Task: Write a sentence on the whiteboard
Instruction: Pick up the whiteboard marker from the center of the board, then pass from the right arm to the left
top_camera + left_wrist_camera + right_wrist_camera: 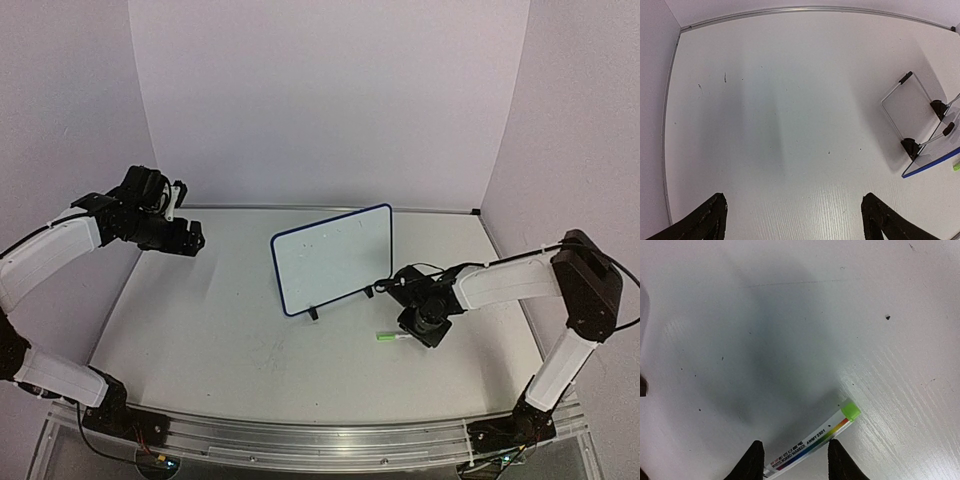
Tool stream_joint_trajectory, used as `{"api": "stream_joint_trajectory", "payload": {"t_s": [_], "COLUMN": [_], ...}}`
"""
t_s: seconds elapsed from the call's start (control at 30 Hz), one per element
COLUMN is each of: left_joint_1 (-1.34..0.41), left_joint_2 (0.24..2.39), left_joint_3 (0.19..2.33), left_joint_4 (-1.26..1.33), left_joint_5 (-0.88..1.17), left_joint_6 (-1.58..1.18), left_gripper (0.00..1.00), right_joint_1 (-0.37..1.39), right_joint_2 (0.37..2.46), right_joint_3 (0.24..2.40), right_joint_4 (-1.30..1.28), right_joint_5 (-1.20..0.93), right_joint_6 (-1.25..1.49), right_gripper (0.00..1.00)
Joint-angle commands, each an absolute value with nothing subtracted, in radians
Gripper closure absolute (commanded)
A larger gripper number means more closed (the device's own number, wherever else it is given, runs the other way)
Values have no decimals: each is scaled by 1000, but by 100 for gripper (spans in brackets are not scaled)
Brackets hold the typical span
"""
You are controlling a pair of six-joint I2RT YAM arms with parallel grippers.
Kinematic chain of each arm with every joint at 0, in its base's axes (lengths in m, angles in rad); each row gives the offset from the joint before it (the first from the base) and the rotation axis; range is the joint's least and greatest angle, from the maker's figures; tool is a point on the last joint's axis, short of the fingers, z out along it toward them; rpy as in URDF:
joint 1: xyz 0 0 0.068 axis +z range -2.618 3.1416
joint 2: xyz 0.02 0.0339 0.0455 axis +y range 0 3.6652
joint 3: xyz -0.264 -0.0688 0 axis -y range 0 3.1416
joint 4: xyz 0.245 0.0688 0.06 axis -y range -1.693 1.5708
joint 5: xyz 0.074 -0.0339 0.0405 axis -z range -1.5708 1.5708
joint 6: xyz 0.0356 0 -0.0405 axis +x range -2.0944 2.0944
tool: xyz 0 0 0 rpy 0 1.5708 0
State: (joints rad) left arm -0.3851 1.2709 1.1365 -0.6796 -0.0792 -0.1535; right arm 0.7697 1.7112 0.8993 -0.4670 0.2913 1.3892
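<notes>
From the top camera, the whiteboard [333, 258] stands propped on its wire stand [314, 312] mid-desk [200, 340], with its blank face turned toward the arms and tilted back, which should suit writing from the near side. The left fingers [190, 240] hang high at the far left, well apart from the board. I judge they are parked there to stay out of the way. The right fingers [422, 318] sit low over the desk, just right of the stand, above a marker [392, 339] lying flat.

In the left wrist view the two fingers are spread wide at the bottom edge with nothing but bare desk between them. The board's blue rim and the black feet of the stand show at the right edge.

In the right wrist view the fingers stand on either side of the marker's barrel, and its green cap [851, 410] points away to the upper right. They straddle it at a slant, not crosswise as I want it for a firm pinch. I cannot tell whether they are already pressing on the barrel. The cap looks to be on, so writing is some way off.
</notes>
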Motion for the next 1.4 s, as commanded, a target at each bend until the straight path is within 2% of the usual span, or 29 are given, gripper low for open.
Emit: {"api": "stream_joint_trajectory", "payload": {"t_s": [0.0,0.13,0.63,0.83,1.0,1.07,1.2,1.37], "left_joint_1": [-380,-380,-381,-397,-543,-603,-690,-843], "left_joint_2": [1258,1254,1221,1179,1142,1136,1128,1153], "left_joint_3": [1132,1133,1125,1139,1176,1198,1197,1218], "left_joint_4": [-661,-660,-639,-611,-597,-583,-486,-380], "left_joint_5": [-83,-82,-47,33,8,-14,81,78], "left_joint_6": [-147,-147,-135,-158,-230,-281,-394,-447], "left_gripper": [7,7,7,8,9,10,13,14], "right_joint_1": [756,750,743,741,741,742,744,769], "right_joint_2": [1748,1767,1787,1693,1530,1459,1341,1297], "right_joint_3": [925,934,977,966,957,955,956,1018], "right_joint_4": [-486,-488,-496,-495,-484,-445,-301,-132], "right_joint_5": [310,300,277,299,331,336,325,317], "right_joint_6": [1365,1348,1301,1291,1250,1222,1163,1078], "right_gripper": [62,65,100,100,100,100,100,100]}}
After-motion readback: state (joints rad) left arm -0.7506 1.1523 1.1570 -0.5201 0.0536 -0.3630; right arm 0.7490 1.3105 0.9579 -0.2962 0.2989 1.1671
